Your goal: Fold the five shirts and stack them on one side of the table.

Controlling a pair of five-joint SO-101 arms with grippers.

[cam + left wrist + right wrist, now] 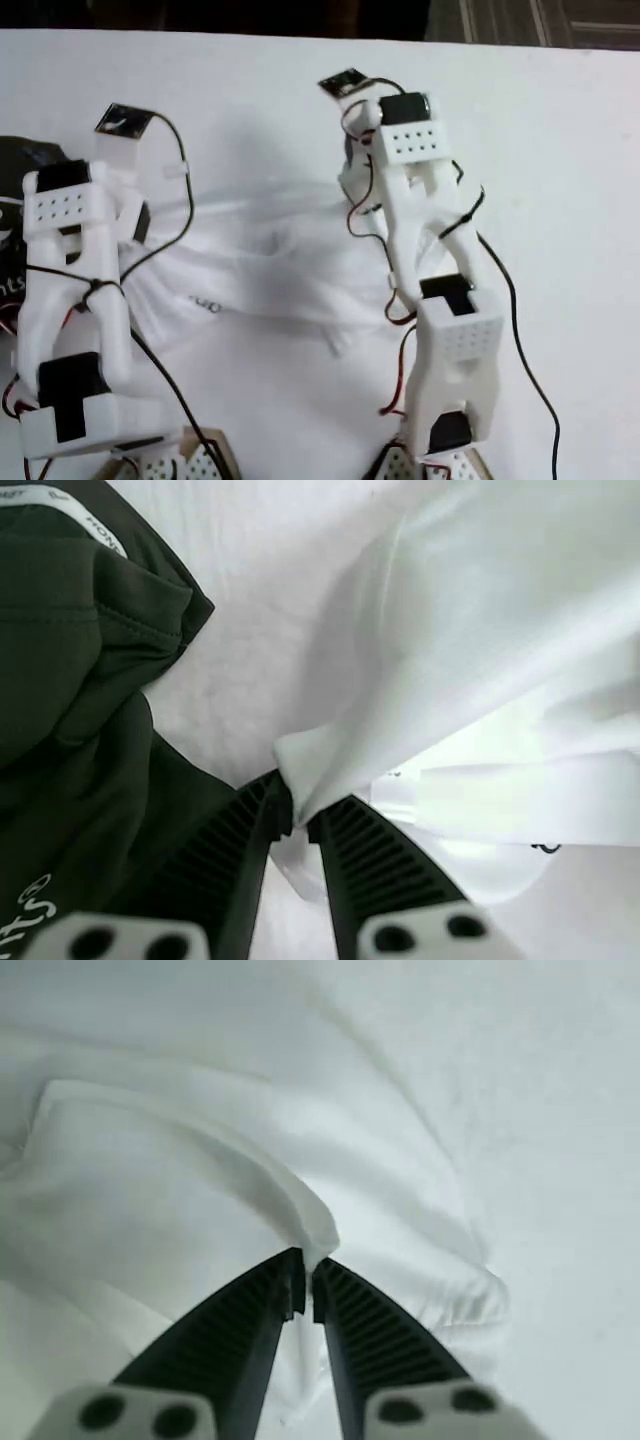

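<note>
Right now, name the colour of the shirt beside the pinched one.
The shirt is black with white print; left wrist view shows it best.

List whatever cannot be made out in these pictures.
- The dark shirt: in the high view it is cut by the edge and covered by the left arm. In the left wrist view it is cut by the edge.
- The white shirt: in the high view its ends lie under the left arm and the right arm, and its outline fades into the white table.
- The cloth pinched in the left gripper and the right gripper: in the wrist views each gripper hides how much it holds.
</note>
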